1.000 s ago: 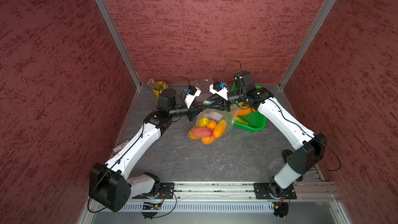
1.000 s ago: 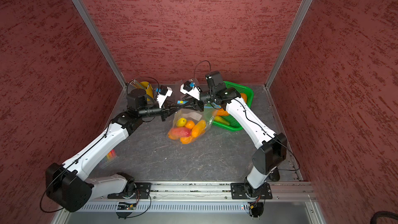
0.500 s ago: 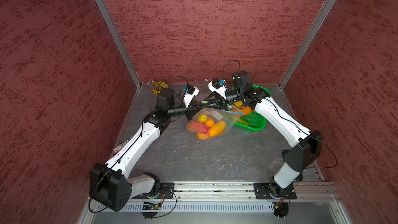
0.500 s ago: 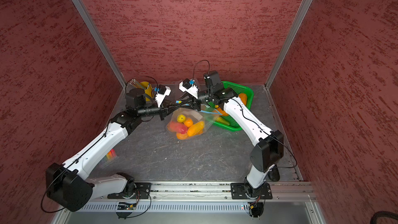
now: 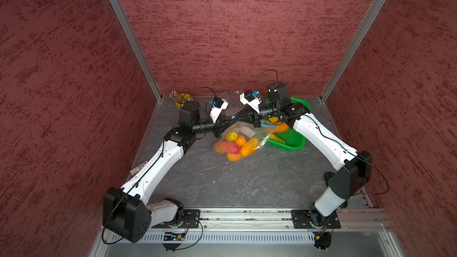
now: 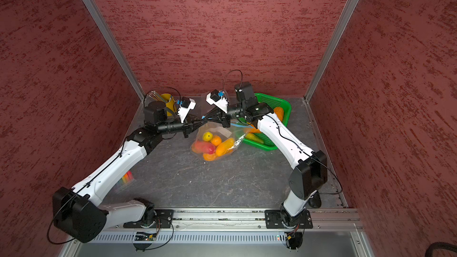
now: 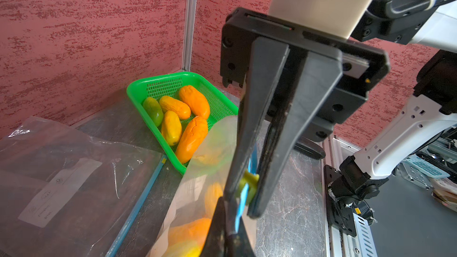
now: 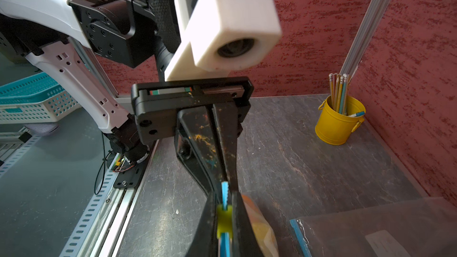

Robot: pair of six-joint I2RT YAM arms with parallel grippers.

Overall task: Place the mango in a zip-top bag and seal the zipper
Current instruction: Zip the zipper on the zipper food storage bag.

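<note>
Here the left claw (image 8: 223, 187) pinches the blue zipper (image 8: 224, 190) of the bag (image 5: 248, 132), and the right claw (image 7: 247, 195), tip to tip with it, is clamped on the yellow slider (image 7: 250, 181). The bag hangs above the worktop (image 5: 235, 181) beside the basket (image 5: 294, 145), mango (image 5: 229, 146) inside.

basket (image 7: 163, 86) green | bucket (image 8: 338, 124) yellow | zipper (image 8: 224, 191) blue | slider (image 8: 223, 218) lime | fingers (image 7: 262, 95) black
</note>
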